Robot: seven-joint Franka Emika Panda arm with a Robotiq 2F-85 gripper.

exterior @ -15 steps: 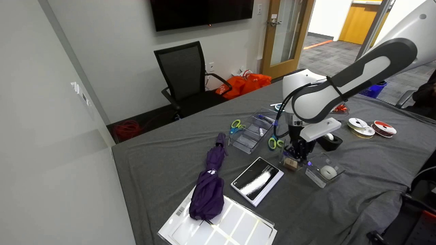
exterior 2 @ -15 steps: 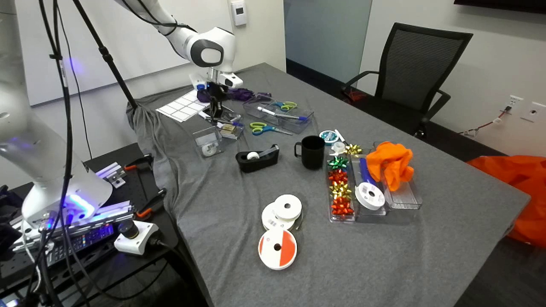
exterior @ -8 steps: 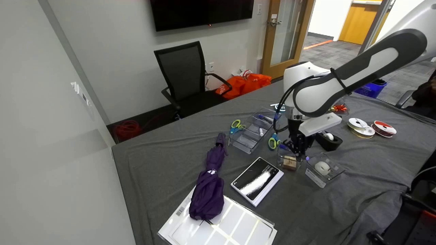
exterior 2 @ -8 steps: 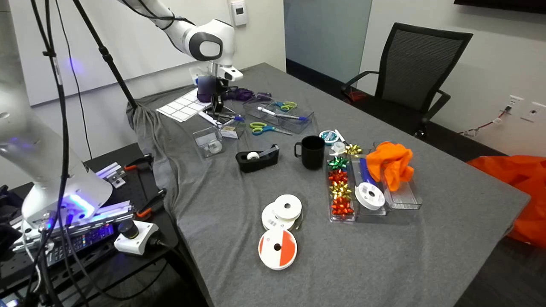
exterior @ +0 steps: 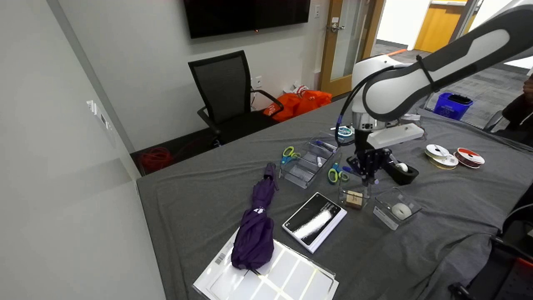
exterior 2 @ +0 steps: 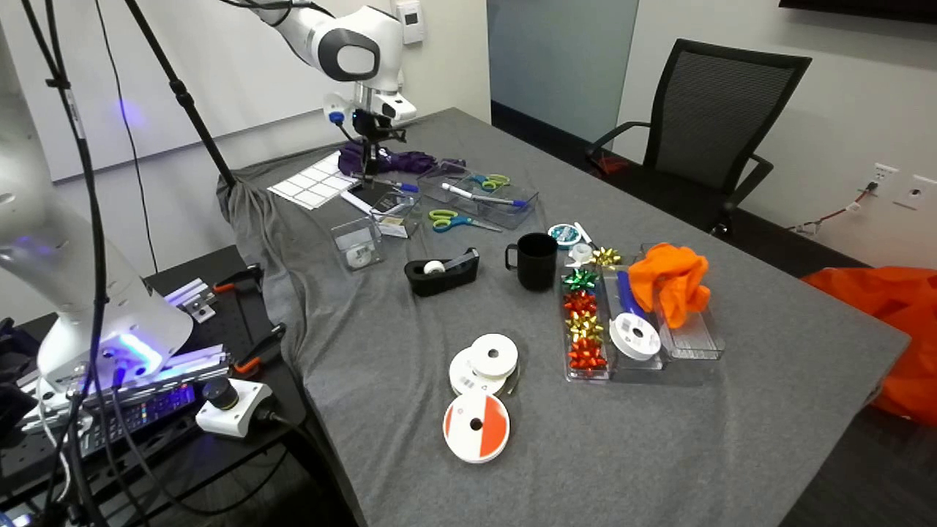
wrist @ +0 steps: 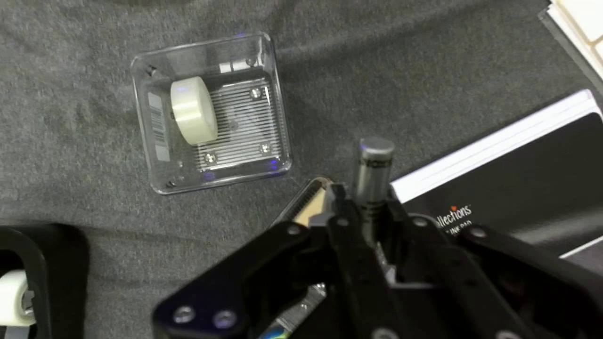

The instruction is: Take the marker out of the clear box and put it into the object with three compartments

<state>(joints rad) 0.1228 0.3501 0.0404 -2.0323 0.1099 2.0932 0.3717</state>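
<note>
My gripper [exterior: 366, 180] is shut on the marker [exterior: 347, 169], which has a blue end and lies roughly level across the fingers. In the wrist view the marker's grey end [wrist: 375, 172] sticks out between the fingertips [wrist: 365, 203]. The marker is held above the small clear box [exterior 2: 411, 218] with a wooden block [exterior: 354, 200] inside, apart from it. A clear divided tray [exterior: 293, 180] holding other markers stands beside this box. In an exterior view, an organiser [exterior 2: 703, 348] with a blue item, orange cloth and white spool stands farther away; its contents partly hide its compartments.
Near the gripper are a clear box [exterior: 385, 217] with a tape roll, a black tape dispenser [exterior 2: 443, 277], scissors [exterior 2: 461, 221] and a black-topped pack [exterior: 312, 221]. A black mug [exterior 2: 536, 261] and ribbon spools [exterior 2: 476, 428] stand farther off. A purple umbrella [exterior: 254, 233] lies beyond.
My gripper has risen with the marker, lifting it from inside the clear box to above it. The tape roll in the neighbouring box has rocked back and forth.
</note>
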